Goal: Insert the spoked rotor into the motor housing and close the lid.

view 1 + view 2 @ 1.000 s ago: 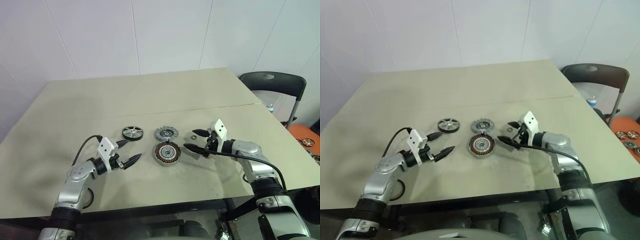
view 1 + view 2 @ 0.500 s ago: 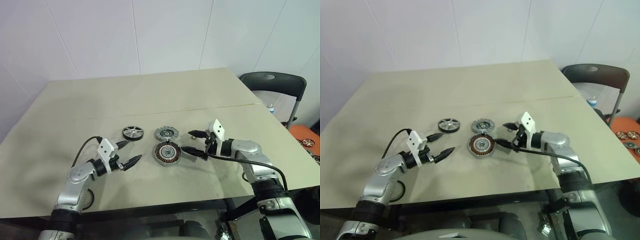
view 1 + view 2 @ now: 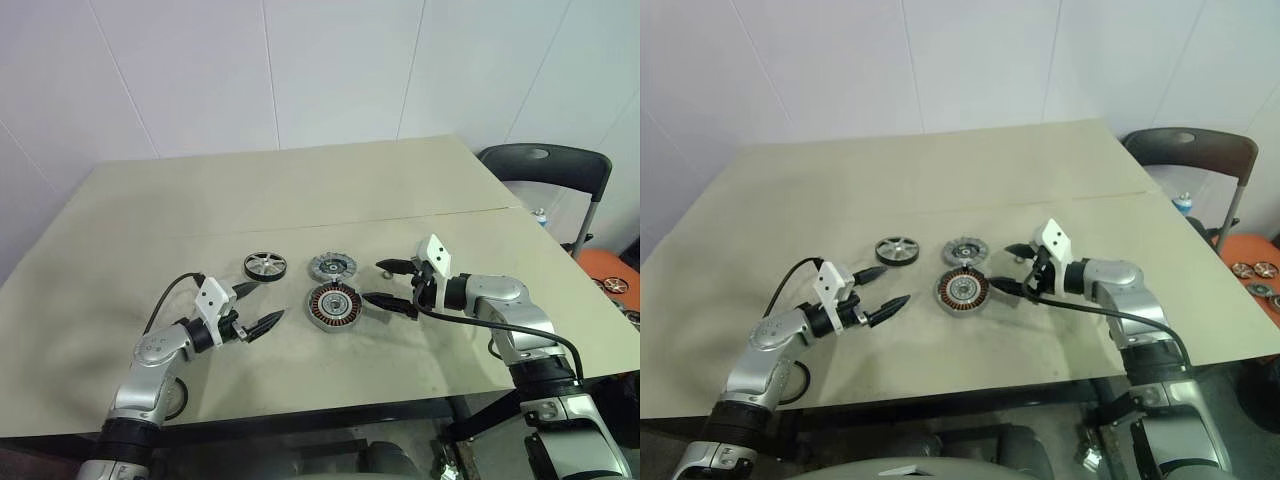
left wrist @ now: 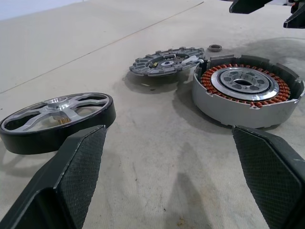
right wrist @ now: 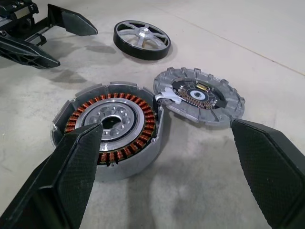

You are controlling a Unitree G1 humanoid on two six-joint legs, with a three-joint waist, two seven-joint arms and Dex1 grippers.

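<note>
All three parts lie apart on the bench (image 3: 420,180): the spoked rotor (image 3: 265,265) flat at the left, the lid (image 3: 333,266) just behind the motor housing (image 3: 333,304), windings up. The left claw (image 3: 256,306) hangs open and empty near the spoked rotor; the right claw (image 3: 393,283) hangs open and empty beside the motor housing. Recommended procedure: grip the spoked rotor across its black rim, lift level, centre it over the motor housing's silver hub before lowering.
</note>
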